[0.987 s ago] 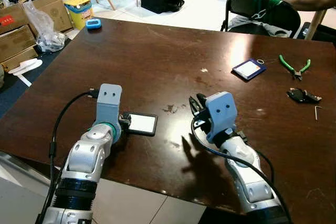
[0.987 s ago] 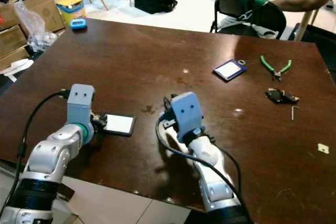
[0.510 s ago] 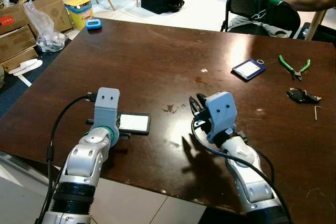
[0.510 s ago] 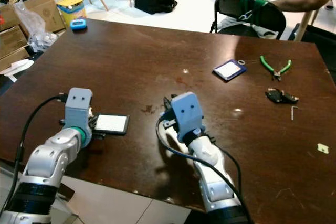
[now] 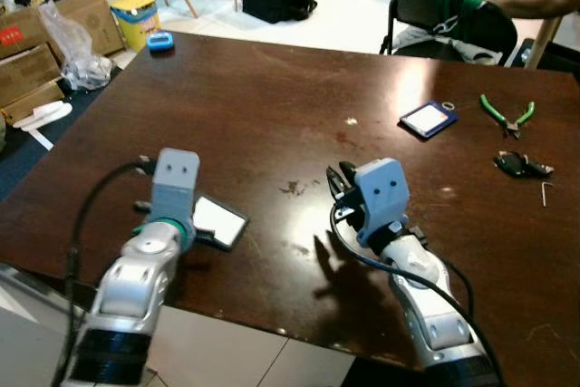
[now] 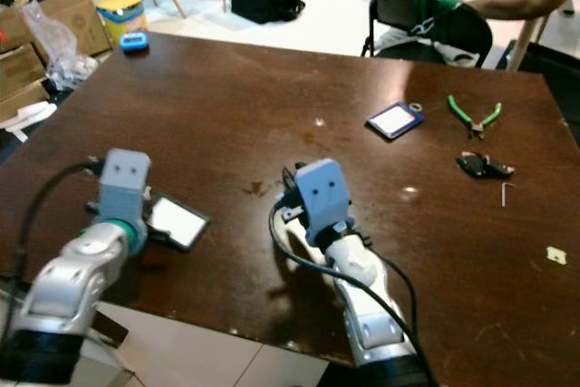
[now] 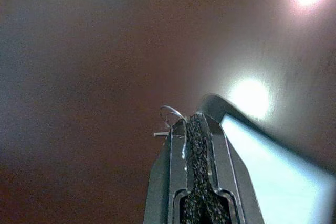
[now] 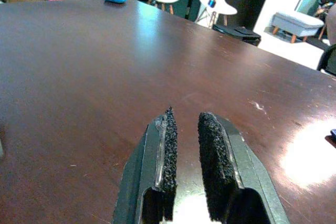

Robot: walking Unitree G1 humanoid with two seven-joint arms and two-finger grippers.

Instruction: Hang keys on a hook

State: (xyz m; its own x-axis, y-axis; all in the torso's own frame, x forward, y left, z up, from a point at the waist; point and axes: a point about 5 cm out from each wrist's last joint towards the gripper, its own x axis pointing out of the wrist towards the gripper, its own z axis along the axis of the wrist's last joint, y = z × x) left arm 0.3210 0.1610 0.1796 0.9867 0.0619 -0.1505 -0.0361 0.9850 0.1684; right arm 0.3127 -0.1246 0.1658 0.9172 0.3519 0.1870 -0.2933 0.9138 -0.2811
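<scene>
Dark brown tabletop (image 5: pixel 254 106) — white card (image 5: pixel 217 221) clamped in left claw (image 7: pixel 197 121) at 8 o'clock; right claw (image 8: pixel 185 129) slightly parted, nothing held — keys (image 5: pixel 521 165) seen at 3 o'clock.

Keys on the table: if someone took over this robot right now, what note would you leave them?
Left gripper: jaws shut on a white card holder at its ring end, low over the table near its front edge.
Right gripper: jaws slightly apart, holding nothing, above mid-table.
Keys: lying at the table's far right, near the green pliers.
Done: nothing with the keys.
Left: pick them up, hang them.
</scene>
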